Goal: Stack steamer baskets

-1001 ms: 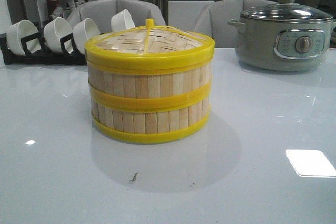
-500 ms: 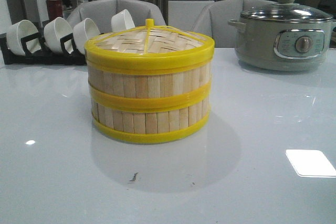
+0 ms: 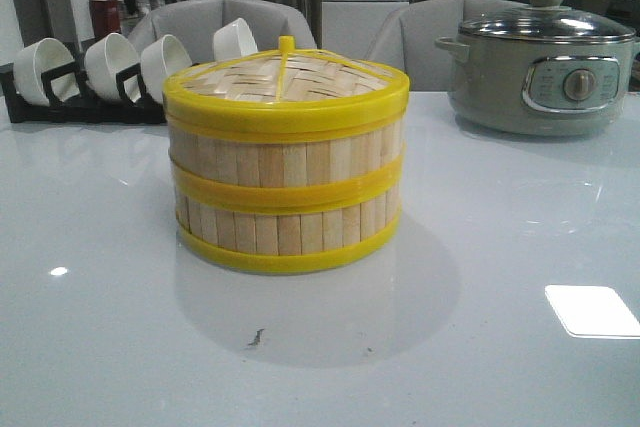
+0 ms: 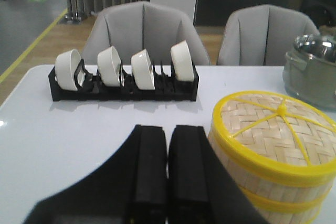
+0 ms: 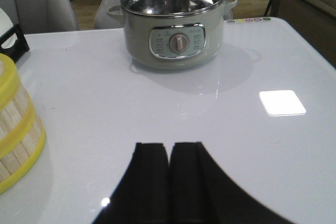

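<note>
Two steamer baskets (image 3: 285,192) stand stacked one on the other at the table's middle, with the flat woven yellow-rimmed lid (image 3: 285,82) on top. The stack also shows in the left wrist view (image 4: 273,156) and at the edge of the right wrist view (image 5: 16,129). My left gripper (image 4: 168,129) is shut and empty, above the table just left of the stack. My right gripper (image 5: 168,146) is shut and empty, over bare table to the right of the stack. Neither gripper shows in the front view.
A grey electric pot (image 3: 540,62) with a glass lid stands at the back right. A black rack with white bowls (image 3: 100,72) stands at the back left. Grey chairs (image 3: 220,22) sit behind the white table (image 3: 500,277).
</note>
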Available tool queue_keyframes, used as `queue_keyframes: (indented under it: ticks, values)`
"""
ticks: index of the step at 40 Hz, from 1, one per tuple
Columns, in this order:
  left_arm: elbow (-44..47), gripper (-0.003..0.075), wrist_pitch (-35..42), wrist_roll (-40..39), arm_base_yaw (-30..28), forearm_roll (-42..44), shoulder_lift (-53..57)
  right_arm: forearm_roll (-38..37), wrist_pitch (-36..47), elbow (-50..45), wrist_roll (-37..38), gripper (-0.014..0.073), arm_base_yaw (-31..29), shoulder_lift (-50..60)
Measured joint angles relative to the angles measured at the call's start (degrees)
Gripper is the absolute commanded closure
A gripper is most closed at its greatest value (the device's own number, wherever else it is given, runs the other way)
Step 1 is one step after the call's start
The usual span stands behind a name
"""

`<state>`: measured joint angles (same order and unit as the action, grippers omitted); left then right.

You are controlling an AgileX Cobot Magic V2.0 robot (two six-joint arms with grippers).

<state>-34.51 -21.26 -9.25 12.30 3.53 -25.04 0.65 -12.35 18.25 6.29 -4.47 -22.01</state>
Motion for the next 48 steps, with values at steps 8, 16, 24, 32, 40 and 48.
queue_keyframes:
  ticks: [8,16,24,32,40,48]
  values:
    - [15.47,0.0636,12.45,0.00,-4.37,-4.29,10.34,0.00,0.00,0.00,0.00,0.0517,0.00,0.00]
    - [28.35,0.0636,16.78,-0.11,-9.54,-5.80,20.84,0.00,0.00,0.00,0.00,0.0517,0.00,0.00]
    - [34.92,0.0636,18.31,-0.11,-12.68,-6.02,25.24,0.00,0.00,0.00,0.00,0.0517,0.00,0.00]
    - [34.92,0.0636,18.70,-0.11,-12.98,-5.12,25.24,0.00,0.11,0.00,0.00,0.0517,0.00,0.00]
    - [34.92,0.0636,18.70,-0.11,-12.98,-4.89,25.24,0.00,0.11,0.00,0.00,0.0517,0.00,0.00]
    - [34.92,0.0636,18.66,-0.11,-12.98,-4.76,25.24,0.00,0.11,0.00,0.00,0.0517,0.00,0.00]
